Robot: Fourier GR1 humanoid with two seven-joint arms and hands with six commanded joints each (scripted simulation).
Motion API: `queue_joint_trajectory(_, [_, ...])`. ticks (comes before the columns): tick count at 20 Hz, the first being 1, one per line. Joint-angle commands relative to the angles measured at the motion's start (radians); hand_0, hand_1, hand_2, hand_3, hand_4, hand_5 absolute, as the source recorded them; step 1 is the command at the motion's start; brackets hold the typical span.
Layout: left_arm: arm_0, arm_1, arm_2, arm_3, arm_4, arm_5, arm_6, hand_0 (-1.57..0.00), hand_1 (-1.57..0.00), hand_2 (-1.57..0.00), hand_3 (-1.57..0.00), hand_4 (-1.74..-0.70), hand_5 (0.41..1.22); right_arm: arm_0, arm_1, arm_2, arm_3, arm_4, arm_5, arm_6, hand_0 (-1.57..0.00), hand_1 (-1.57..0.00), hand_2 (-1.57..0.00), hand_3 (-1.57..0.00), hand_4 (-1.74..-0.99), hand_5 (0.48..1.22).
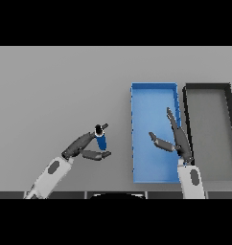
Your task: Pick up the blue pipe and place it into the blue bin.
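The blue pipe [101, 139] nearly upright, left hand [84, 146] fingers open around it; right hand [178, 141] fingers straight above blue bin [154, 98].

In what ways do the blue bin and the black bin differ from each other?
The blue bin is bright blue all over, while the black bin has a dark rim and a grey floor. The blue bin lies nearer the blue pipe between the left hand's open fingers; the black bin lies further to the right. The open right hand hovers over the blue bin, not the black bin. Both are rectangular, open-topped, side by side, and hold nothing.
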State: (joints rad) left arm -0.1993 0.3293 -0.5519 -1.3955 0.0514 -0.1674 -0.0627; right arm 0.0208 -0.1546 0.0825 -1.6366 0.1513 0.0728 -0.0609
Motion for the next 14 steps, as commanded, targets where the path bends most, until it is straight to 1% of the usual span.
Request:
queue_joint_trajectory(1, [-0.015, -0.018, -0.003, 0.025, -0.024, 0.022, -0.007, 0.0, 0.0, 0.0, 0.0, -1.1, 0.497, -0.004, 0.0, 0.002, 0.012, 0.003, 0.003, 0.002, 0.0, 0.0, 0.0, 0.0, -1.2, 0.547])
queue_joint_trajectory(3, [-0.037, -0.044, 0.001, 0.062, -0.027, 0.025, -0.043, 0.0, 0.0, -0.02, 0.0, -1.1, 0.517, -0.005, -0.01, -0.005, 0.002, 0.001, 0.002, 0.006, 0.0, 0.0, 0.0, 0.0, -1.195, 0.548])
queue_joint_trajectory(4, [-0.031, -0.057, 0.002, 0.068, -0.008, 0.011, -0.066, 0.0, 0.0, -0.05, -0.02, -1.12, 0.543, -0.005, -0.005, 0.001, -0.006, 0.004, 0.0, 0.009, 0.0, 0.0, 0.0, 0.0, -1.192, 0.549])
queue_joint_trajectory(5, [-0.034, -0.066, 0.008, 0.064, 0.013, 0.001, -0.066, 0.0, 0.0, -0.09, -0.04, -1.14, 0.567, -0.008, -0.008, -0.001, 0.006, 0.008, 0.0, 0.015, 0.0, 0.0, 0.0, 0.0, -1.188, 0.55])
queue_joint_trajectory(6, [-0.051, -0.088, 0.021, 0.082, 0.042, -0.01, -0.049, 0.0, -0.04, -0.17, -0.11, -1.18, 0.601, -0.01, -0.016, -0.003, -0.004, 0.008, 0.002, 0.009, 0.0, 0.0, 0.0, 0.0, -1.186, 0.554])
queue_joint_trajectory(7, [-0.033, -0.092, 0.026, 0.073, 0.066, -0.016, -0.051, 0.0, -0.12, -0.27, -0.2, -1.22, 0.635, -0.002, -0.016, -0.005, 0.003, 0.005, 0.004, 0.0, 0.0, 0.0, 0.0, 0.0, -1.188, 0.556])
queue_joint_trajectory(8, [-0.042, -0.118, 0.026, 0.08, 0.077, -0.016, -0.045, -0.04, -0.25, -0.42, -0.35, -1.27, 0.675, -0.005, -0.007, 0.0, 0.0, 0.004, 0.002, -0.001, 0.0, 0.0, 0.0, 0.0, -1.196, 0.56])
queue_joint_trajectory(9, [-0.043, -0.128, 0.032, 0.09, 0.09, -0.021, -0.049, -0.18, -0.41, -0.58, -0.59, -1.3, 0.784, -0.007, -0.001, 0.002, 0.002, 0.009, -0.004, 0.008, 0.0, 0.0, 0.0, 0.0, -1.192, 0.56])
queue_joint_trajectory(10, [-0.04, -0.139, 0.033, 0.091, 0.095, -0.015, -0.049, -0.42, -0.64, -0.78, -0.78, -1.38, 0.872, 0.004, -0.006, 0.003, -0.007, 0.006, 0.004, -0.001, 0.0, 0.0, 0.0, 0.0, -1.191, 0.561])
queue_joint_trajectory(11, [-0.029, -0.136, 0.028, 0.079, 0.088, -0.017, -0.062, -0.65, -0.83, -0.94, -0.91, -1.45, 0.941, -0.002, 0.0, 0.007, -0.005, 0.014, -0.005, 0.008, 0.0, 0.0, 0.0, 0.0, -1.189, 0.562])
queue_joint_trajectory(12, [-0.038, -0.15, 0.025, 0.081, 0.079, -0.011, -0.053, -0.83, -0.98, -1.06, -1.02, -1.5, 0.997, -0.007, -0.003, 0.003, 0.001, 0.017, -0.009, 0.008, 0.0, 0.0, 0.0, 0.0, -1.184, 0.562])
queue_joint_trajectory(13, [-0.034, -0.151, 0.024, 0.085, 0.076, -0.017, -0.074, -0.98, -1.1, -1.16, -1.11, -1.55, 1.042, -0.014, -0.009, -0.003, 0.003, 0.013, -0.007, 0.017, 0.0, 0.0, 0.0, 0.0, -1.182, 0.562])
queue_joint_trajectory(14, [-0.031, -0.152, 0.018, 0.075, 0.076, -0.015, -0.065, -1.1, -1.19, -1.25, -1.2, -1.59, 1.078, -0.009, -0.011, -0.001, 0.004, 0.019, -0.007, 0.013, 0.0, 0.0, 0.0, 0.0, -1.179, 0.561])
